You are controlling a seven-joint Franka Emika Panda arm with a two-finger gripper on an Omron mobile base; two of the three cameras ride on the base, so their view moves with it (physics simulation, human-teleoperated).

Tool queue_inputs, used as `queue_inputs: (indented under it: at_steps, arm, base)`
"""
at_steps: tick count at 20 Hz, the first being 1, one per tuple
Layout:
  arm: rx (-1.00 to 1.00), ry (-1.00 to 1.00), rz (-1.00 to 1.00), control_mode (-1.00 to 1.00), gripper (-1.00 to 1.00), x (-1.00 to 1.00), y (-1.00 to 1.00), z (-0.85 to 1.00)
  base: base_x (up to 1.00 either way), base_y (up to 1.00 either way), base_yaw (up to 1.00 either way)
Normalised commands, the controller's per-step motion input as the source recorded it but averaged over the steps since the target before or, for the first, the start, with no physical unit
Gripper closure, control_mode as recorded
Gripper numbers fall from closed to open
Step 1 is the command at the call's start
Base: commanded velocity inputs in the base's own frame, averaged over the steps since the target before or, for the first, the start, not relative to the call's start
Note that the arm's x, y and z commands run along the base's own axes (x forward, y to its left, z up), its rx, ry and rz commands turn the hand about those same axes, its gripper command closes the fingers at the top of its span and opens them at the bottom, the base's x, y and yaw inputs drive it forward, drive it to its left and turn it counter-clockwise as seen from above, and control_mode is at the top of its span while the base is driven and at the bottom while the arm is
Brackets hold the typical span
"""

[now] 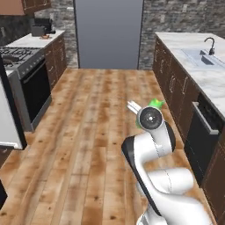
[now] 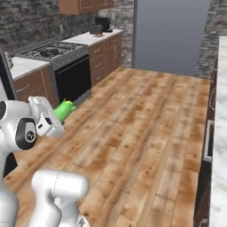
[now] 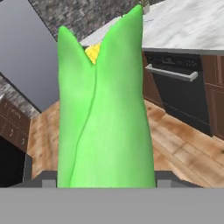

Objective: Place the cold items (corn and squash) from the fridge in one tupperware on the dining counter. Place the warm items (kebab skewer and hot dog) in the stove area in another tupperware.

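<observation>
The jaws are holding the corn (image 3: 105, 109) upright above the kitchen floor, mid-carry; the robot is likely needing to drive to the dining desk (image 1: 200, 66) and find 1 tupperware

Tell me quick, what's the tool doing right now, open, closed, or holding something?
Tool: closed on the green-husked ear of corn with yellow kernels showing at its tip, carried in the air over the wooden kitchen floor.
</observation>
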Motion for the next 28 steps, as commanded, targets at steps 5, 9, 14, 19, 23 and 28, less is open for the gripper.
queue_inputs:
  at_steps: [5,9,14,19,23,28]
  arm:
    - [0.0,0.0,0.0,1.0,1.0,0.0,0.0,0.0]
    - [0.0,0.0,0.0,1.0,1.0,0.0,0.0,0.0]
    - [0.0,0.0,0.0,1.0,1.0,0.0,0.0,0.0]
    - [0.0,0.0,0.0,1.0,1.0,0.0,0.0,0.0]
    - [0.0,0.0,0.0,1.0,1.0,0.0,0.0,0.0]
    - [0.0,0.0,0.0,1.0,1.0,0.0,0.0,0.0]
  base:
    - [-1.0,-0.58,-0.19]
    - [-1.0,-0.55,-0.25]
    - [-1.0,-0.34,-0.34]
    - [-0.78,-0.3,-0.29]
    - [-0.01,-0.57,-0.14]
    - [0.25,-0.98,-0.06]
